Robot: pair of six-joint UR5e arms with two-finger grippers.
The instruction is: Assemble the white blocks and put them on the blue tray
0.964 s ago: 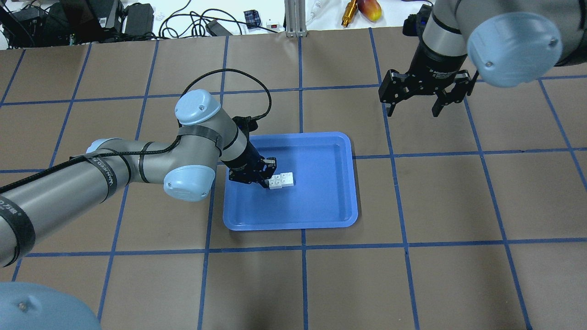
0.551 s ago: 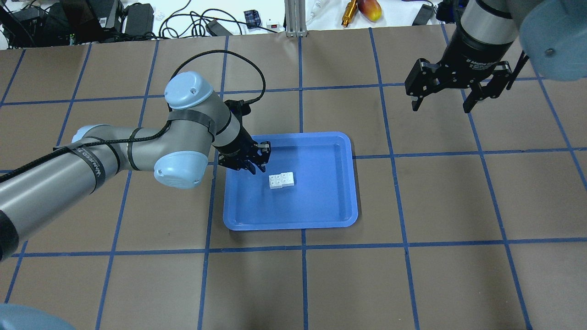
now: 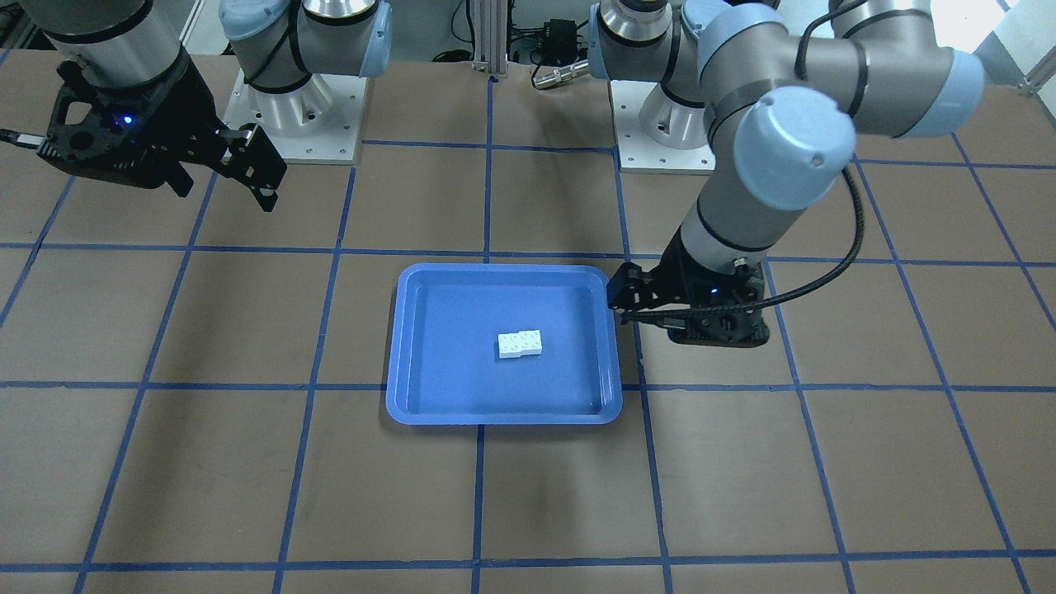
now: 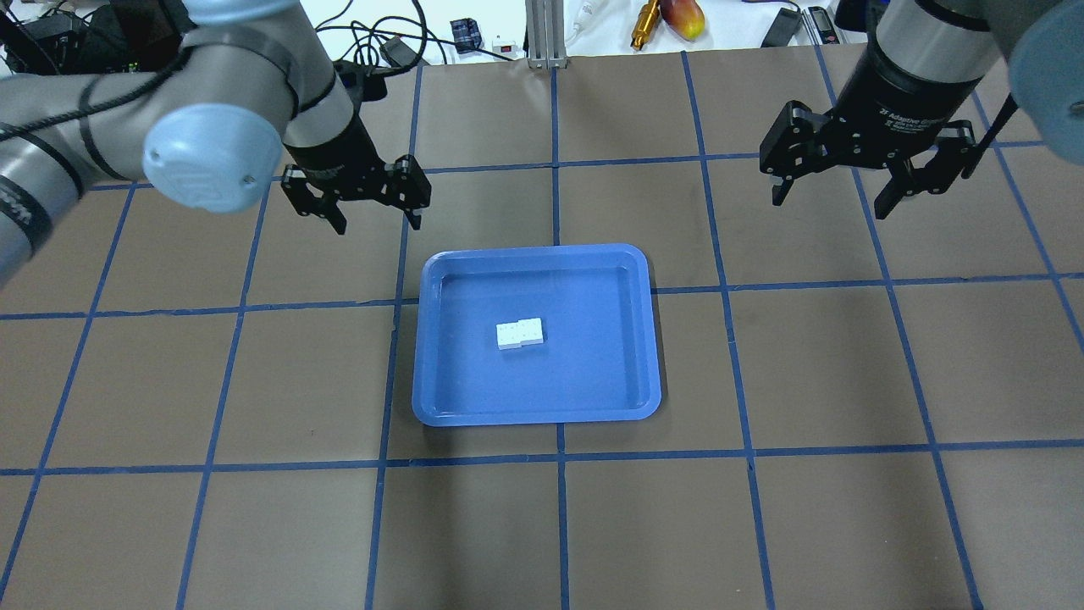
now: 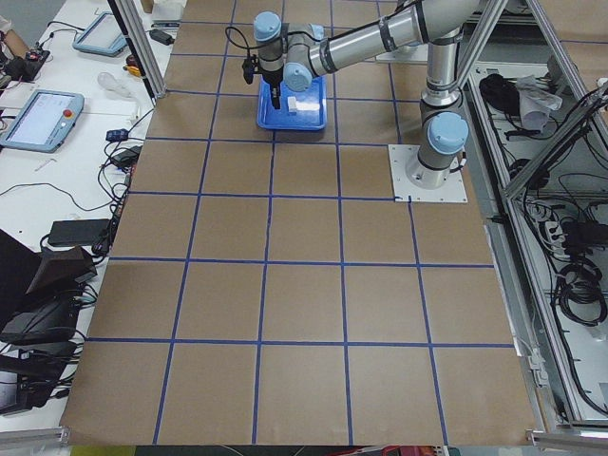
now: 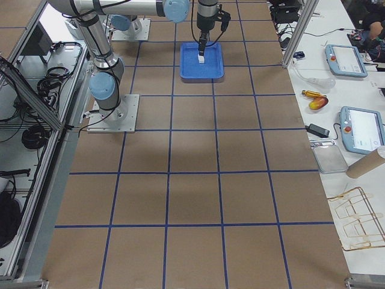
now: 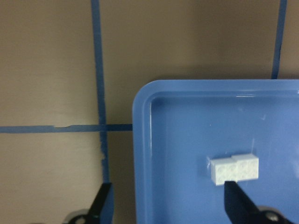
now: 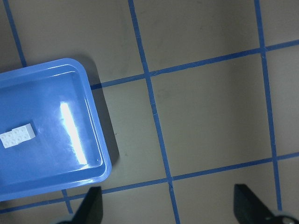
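Observation:
The joined white blocks (image 4: 519, 334) lie flat near the middle of the blue tray (image 4: 593, 413), touched by nothing. They also show in the front view (image 3: 520, 345) on the tray (image 3: 495, 417), in the left wrist view (image 7: 233, 169) and in the right wrist view (image 8: 17, 135). My left gripper (image 4: 378, 225) is open and empty, raised near the tray's left edge. My right gripper (image 4: 828, 207) is open and empty, high over the table to the far right of the tray. Both wrist views show spread fingers with nothing between them.
Brown table with a blue tape grid. Cables, a power supply, an aluminium post (image 4: 546, 34) and a red-yellow object (image 4: 682, 17) sit past the far edge. The two arm bases (image 3: 297, 107) stand on the robot's side.
My left gripper left the white blocks on the tray, rose and pulled back to the left, now wide open. My right gripper moved further right and away.

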